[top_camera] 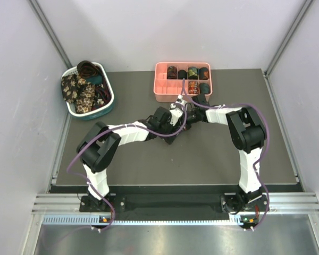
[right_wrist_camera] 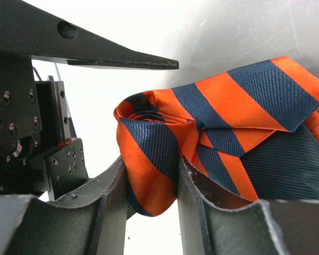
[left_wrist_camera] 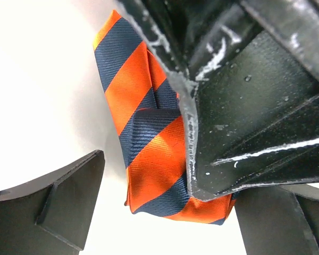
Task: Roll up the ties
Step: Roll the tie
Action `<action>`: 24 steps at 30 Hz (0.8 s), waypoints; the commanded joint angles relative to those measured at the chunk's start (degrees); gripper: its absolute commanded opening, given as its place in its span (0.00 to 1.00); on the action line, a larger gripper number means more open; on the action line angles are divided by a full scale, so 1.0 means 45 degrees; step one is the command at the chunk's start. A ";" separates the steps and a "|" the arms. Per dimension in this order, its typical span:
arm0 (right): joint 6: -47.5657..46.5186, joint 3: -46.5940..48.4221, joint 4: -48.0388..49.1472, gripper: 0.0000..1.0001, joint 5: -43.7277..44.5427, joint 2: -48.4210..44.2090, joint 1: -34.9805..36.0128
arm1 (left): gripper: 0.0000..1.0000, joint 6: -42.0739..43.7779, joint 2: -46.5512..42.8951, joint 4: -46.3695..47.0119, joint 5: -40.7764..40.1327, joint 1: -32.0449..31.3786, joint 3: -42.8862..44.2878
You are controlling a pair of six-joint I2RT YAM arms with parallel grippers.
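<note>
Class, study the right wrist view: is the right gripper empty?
No, the right gripper is shut on the rolled end of the orange-and-navy striped tie.

The striped tie (right_wrist_camera: 228,117) runs past the right wrist view's edge

The dark grey table (top_camera: 202,164) carries two containers along its far edge: a white-and-teal basket (top_camera: 98,113) in the far left corner and a pink compartment tray (top_camera: 165,98) near the middle. Over mid-table, near the tray, is the orange-and-navy striped tie (right_wrist_camera: 149,159); whether it touches the table cannot be told.
</note>
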 commanded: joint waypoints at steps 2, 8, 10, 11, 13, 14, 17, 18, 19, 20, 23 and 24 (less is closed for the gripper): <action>-0.0842 -0.0322 -0.0269 0.22 0.1862 0.0535 -0.0053 | 0.99 -0.0387 -0.0093 0.0675 -0.0431 0.0209 0.0574; -0.0823 -0.0400 -0.0210 0.22 0.1823 0.0398 -0.0053 | 0.99 -0.1109 0.0962 -0.1396 0.0646 0.0365 0.1575; -0.0823 -0.0458 -0.0191 0.22 0.1803 0.0378 -0.0053 | 0.99 -0.1578 0.1196 -0.1669 0.0917 0.0482 0.1672; -0.0823 -0.0439 -0.0152 0.22 0.1784 0.0359 -0.0053 | 0.99 -0.1540 0.1294 -0.1787 0.1093 0.0502 0.1808; -0.0823 -0.0439 -0.0191 0.25 0.1803 0.0358 -0.0053 | 0.99 -0.1481 0.1509 -0.2118 0.1464 0.0502 0.1965; -0.0823 -0.0458 -0.0210 0.26 0.1803 0.0339 -0.0072 | 0.99 -0.1423 0.1568 -0.2236 0.1911 0.0502 0.2043; -0.0823 -0.0381 -0.0327 0.29 0.1862 0.0397 -0.0073 | 0.95 -0.1266 0.1627 -0.2315 0.2517 0.0483 0.2025; -0.0823 -0.0381 -0.0347 0.30 0.1843 0.0417 -0.0073 | 0.90 -0.0918 0.1666 -0.2335 0.2598 0.0483 0.2025; -0.0823 -0.0284 -0.0386 0.30 0.1842 0.0514 -0.0073 | 0.88 -0.0837 0.1666 -0.2412 0.2676 0.0483 0.2025; -0.0842 -0.0283 -0.0425 0.30 0.1804 0.0534 -0.0073 | 0.86 -0.0682 0.1685 -0.2529 0.2716 0.0502 0.2044; -0.0842 -0.0244 -0.0425 0.31 0.1784 0.0593 -0.0073 | 0.78 -0.0408 0.1705 -0.2628 0.2833 0.0482 0.1986; -0.0842 -0.0282 -0.0387 0.34 0.1784 0.0554 -0.0053 | 0.76 -0.0387 0.1647 -0.2647 0.2949 0.0463 0.1947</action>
